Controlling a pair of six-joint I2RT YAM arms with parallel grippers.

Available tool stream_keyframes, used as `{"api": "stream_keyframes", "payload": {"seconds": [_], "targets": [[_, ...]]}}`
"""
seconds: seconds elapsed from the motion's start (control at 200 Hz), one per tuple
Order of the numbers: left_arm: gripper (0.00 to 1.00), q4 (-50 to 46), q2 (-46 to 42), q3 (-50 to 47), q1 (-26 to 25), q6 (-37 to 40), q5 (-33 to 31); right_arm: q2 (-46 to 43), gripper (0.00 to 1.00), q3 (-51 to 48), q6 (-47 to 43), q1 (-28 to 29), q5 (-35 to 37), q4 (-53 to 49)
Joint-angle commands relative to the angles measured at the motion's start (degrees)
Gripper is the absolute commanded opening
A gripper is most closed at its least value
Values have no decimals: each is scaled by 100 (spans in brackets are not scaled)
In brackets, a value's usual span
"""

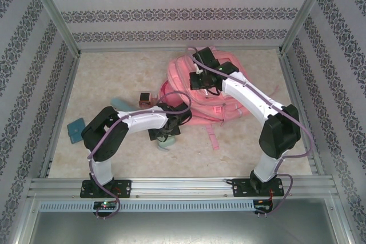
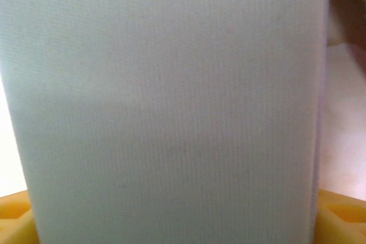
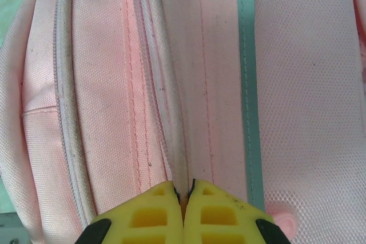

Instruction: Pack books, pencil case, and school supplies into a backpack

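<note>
Pencil case [image 2: 171, 112] (pale grey-green weave), close against the left wrist lens, on the table [image 1: 114, 72] just in front of the backpack [image 3: 103, 84]. Left gripper [image 2: 178, 221]: fingers set wide apart, one at either edge of the case; whether they press it cannot be told. Right gripper [image 3: 184, 198]: tips together, against a seam of the backpack. Backpack: pink, mid-table, toward the far side. Box [image 1: 145, 96]: small, brown, just left of the backpack. Teal book [image 1: 75, 130]: flat, near the table's left edge. Long, narrow teal thing [image 1: 120, 104]: beside the box.
</note>
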Motion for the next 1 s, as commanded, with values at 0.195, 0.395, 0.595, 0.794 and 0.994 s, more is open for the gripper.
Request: {"api": "stream_keyframes", "payload": {"seconds": [0.195,0.395,0.595,0.794,0.994], "targets": [[76,-119,-741,-211,-52,-25,-409,-507,0,291,260,-378,-229,132],[76,-373,-1086,420,-44,389,-627,-724,0,192,499,-748,-1046,426],[77,-321,-1021,1115,128,885,-665,-951,0,-108,667,-999,-2000,966],[77,86,-440,1811,613,1353,-281,-1107,0,-296,743,-1139,-2266,1081],[76,217,532,2812,821,1696,-108,-1242,0,-640,992,-1224,-2547,1394]]}}
